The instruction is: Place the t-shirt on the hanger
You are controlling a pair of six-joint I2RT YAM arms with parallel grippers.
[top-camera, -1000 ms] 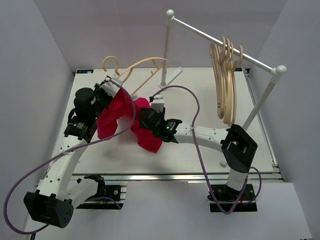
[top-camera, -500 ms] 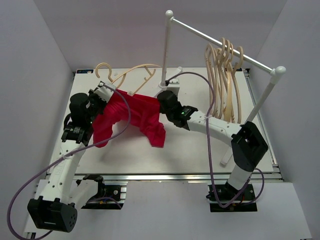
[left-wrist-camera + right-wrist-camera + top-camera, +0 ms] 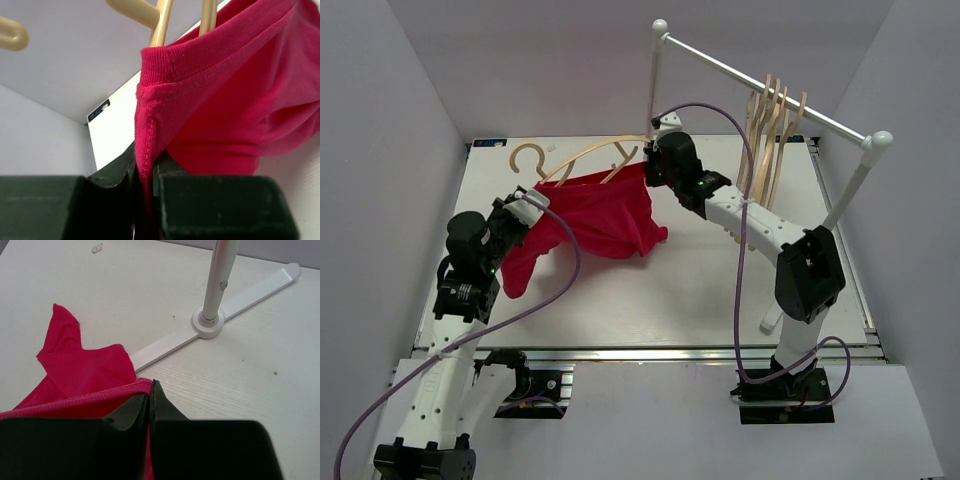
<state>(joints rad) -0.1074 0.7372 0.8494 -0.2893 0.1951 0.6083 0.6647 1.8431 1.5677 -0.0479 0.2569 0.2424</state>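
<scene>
The red t-shirt [image 3: 605,215] hangs stretched between both grippers above the table. My left gripper [image 3: 530,200] is shut on its ribbed edge [image 3: 150,100], which runs down into the jaws [image 3: 145,172]. Near the rack post, my right gripper [image 3: 648,172] is shut on a stitched hem [image 3: 90,400], the cloth pinched at the fingertips [image 3: 150,390]. The pale-wood hanger [image 3: 585,155] lies behind the shirt's upper edge, its hook [image 3: 527,156] at the left. In the left wrist view its arms [image 3: 161,25] go into the shirt opening. How far it reaches inside is hidden.
A white clothes rack stands at the back right, its post [image 3: 653,90] and foot [image 3: 210,322] right by my right gripper. Several more hangers [image 3: 770,120] hang from its rail. The white table [image 3: 700,270] has raised walls at the left and right.
My right gripper has shut on the t-shirt and carried it from mid-table back toward the rack post, spreading the cloth wide. The left arm drew back left, still holding. The hanger shifted slightly.
</scene>
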